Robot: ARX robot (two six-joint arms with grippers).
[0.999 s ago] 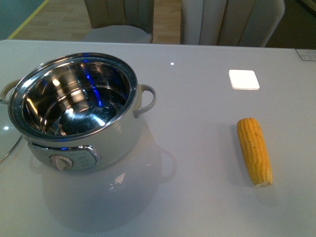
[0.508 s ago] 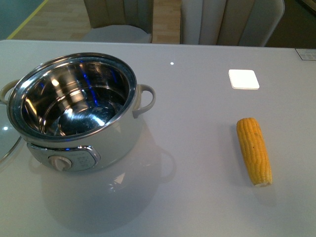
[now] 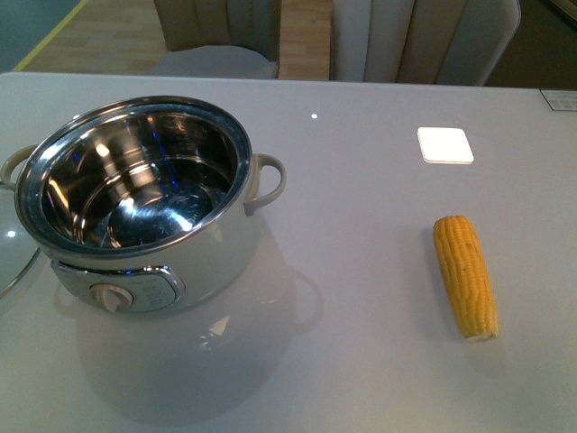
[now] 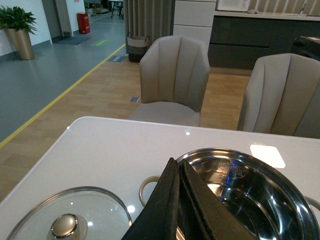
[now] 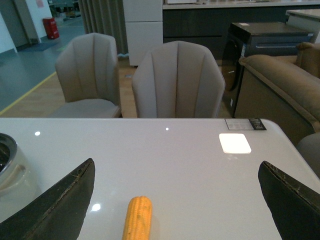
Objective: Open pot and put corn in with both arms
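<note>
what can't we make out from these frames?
Front view: the lid is cut off by the left edge, so only a sliver shows.
Front view: the markings around the dial are too small to read.
Left wrist view: the shut left gripper hides the near rim of the pot, and the bottom edge crops the lid.
Right wrist view: the bottom edge cuts off the lower end of the corn.

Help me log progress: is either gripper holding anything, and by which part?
Nothing is held. The left gripper is shut on nothing, the right gripper is open, and the corn lies untouched on the table.
</note>
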